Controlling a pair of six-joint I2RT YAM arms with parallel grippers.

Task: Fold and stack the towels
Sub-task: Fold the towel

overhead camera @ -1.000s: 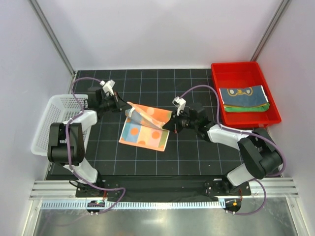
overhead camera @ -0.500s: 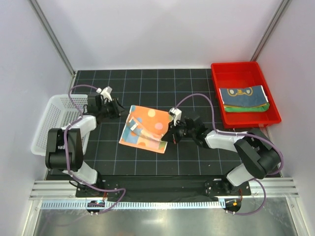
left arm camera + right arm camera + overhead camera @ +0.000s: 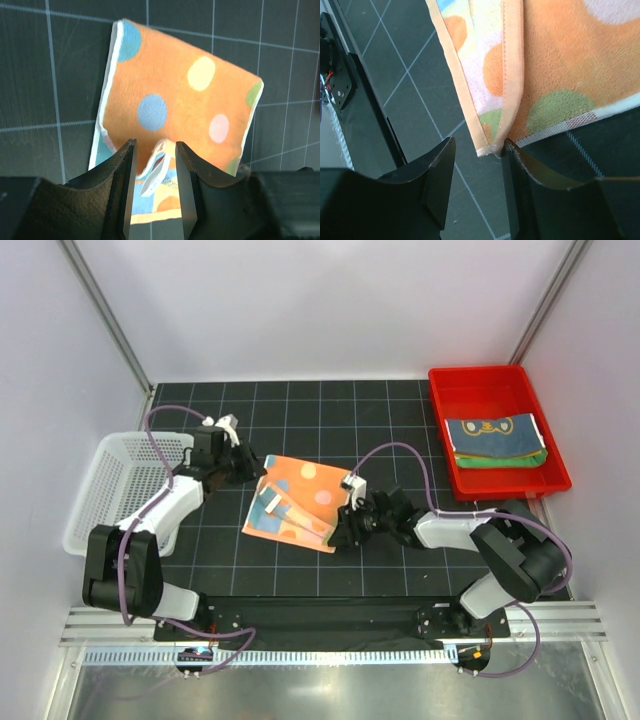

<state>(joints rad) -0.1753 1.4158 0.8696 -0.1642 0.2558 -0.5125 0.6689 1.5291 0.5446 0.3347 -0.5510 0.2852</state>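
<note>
The pale patchwork towel (image 3: 292, 502) lies folded on the black grid mat, its orange dotted side up. In the left wrist view the towel (image 3: 175, 100) lies under my left gripper (image 3: 155, 145), whose jaws stand apart over a white label without touching it. My left gripper (image 3: 252, 468) is at the towel's far left corner. My right gripper (image 3: 342, 528) is at the near right corner, open. There the towel's corner (image 3: 492, 147) just brushes one finger (image 3: 512, 165) of the right gripper (image 3: 478, 145). The tiger towel (image 3: 492, 432) lies folded on the green towel (image 3: 500, 460) in the red tray.
The red tray (image 3: 480, 375) stands at the back right. A white mesh basket (image 3: 120, 490) sits at the left edge of the mat, next to the left arm. Grey walls close in the mat on three sides.
Both grippers carried the raised half of the patchwork towel forward and laid it down. The left opened first, then the right; both have let go.
</note>
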